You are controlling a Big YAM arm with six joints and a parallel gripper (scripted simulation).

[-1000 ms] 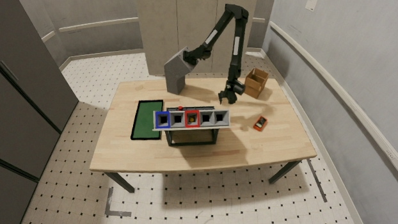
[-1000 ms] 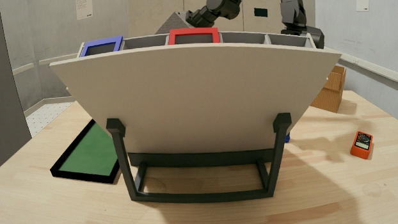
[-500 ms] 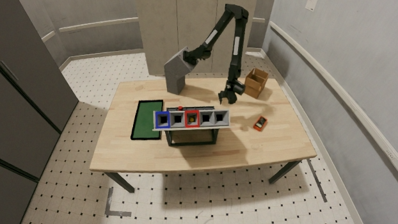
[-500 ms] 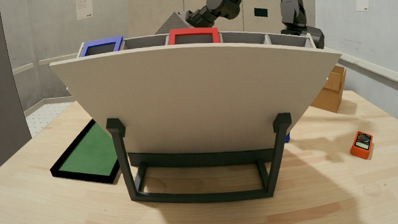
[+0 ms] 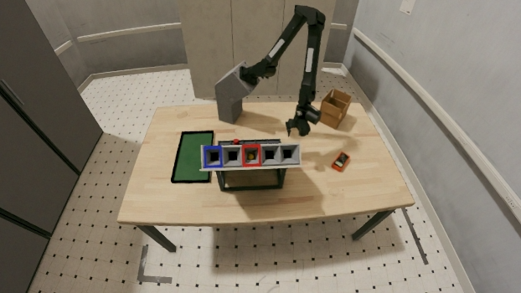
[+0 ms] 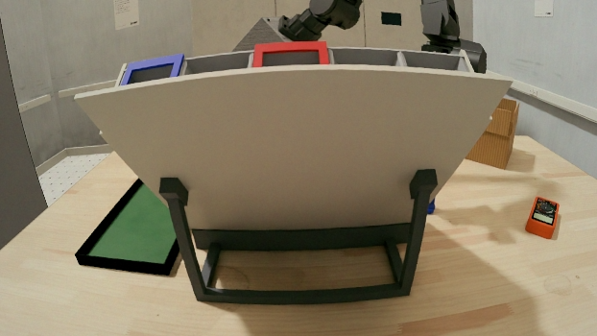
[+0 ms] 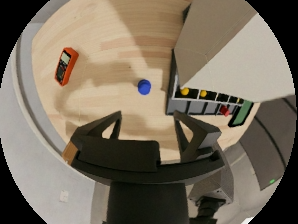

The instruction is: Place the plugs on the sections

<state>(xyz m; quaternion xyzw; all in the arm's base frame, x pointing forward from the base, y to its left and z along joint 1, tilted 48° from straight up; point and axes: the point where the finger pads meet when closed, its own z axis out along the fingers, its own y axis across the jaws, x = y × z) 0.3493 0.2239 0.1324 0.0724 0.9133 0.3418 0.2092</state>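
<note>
A row of grey funnels tops the slanted cover [image 6: 298, 144] on its black stand. The blue-banded funnel [image 5: 213, 156] [image 6: 153, 68] is at the left end. The red-banded funnel [image 5: 251, 155] [image 6: 291, 53] is in the middle, with a yellow marble [image 5: 250, 156] in it. The red plug [image 5: 236, 141] [image 7: 226, 111] lies behind the funnels, on the flat front part of the sectioned tray [image 7: 206, 104], which holds yellow marbles [image 7: 184, 92]. The blue plug [image 7: 144, 86] [image 6: 431, 206] lies on the table near the stand's right end. My gripper [image 5: 295, 131] [image 7: 147, 113] is open and empty, hanging above the blue plug.
A green mat [image 5: 193, 156] [image 6: 134, 230] lies left of the stand. An orange device [image 5: 341, 161] [image 6: 543, 217] [image 7: 65, 64] lies to the right. A cardboard box [image 5: 335, 108] [image 6: 499, 134] stands at the back right, and a grey slanted block [image 5: 230, 94] at the back.
</note>
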